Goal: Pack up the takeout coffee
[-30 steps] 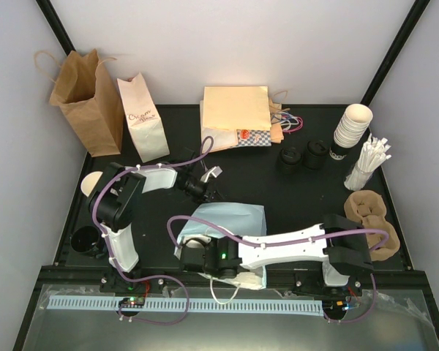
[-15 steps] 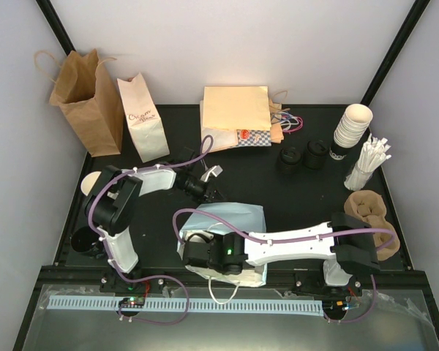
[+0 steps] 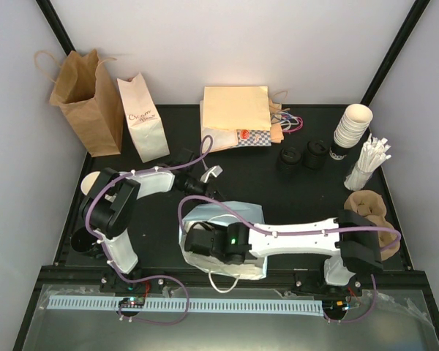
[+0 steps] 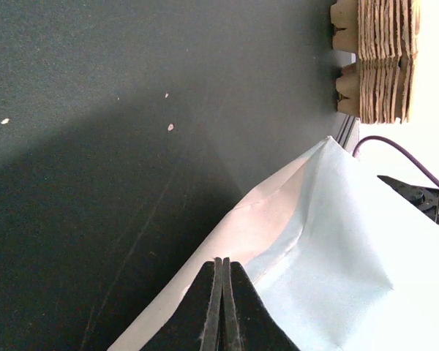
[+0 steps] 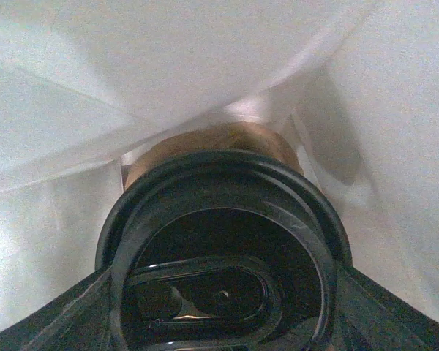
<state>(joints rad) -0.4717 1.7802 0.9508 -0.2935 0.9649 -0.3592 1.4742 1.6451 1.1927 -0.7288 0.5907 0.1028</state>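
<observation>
The left pincer (image 4: pixel 221 272) pinches the pale blue paper bag (image 4: pixel 336 248) at its rim; the right pincer (image 5: pixel 223 307) clasps the black-lidded cream paper cup (image 5: pixel 219 219) inside; a slipping rim could tip it

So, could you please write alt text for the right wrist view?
The takeout coffee, seen from above its round black lid, fills the frame, gripped between two dark fingers inside a white paper bag whose walls surround it.
</observation>
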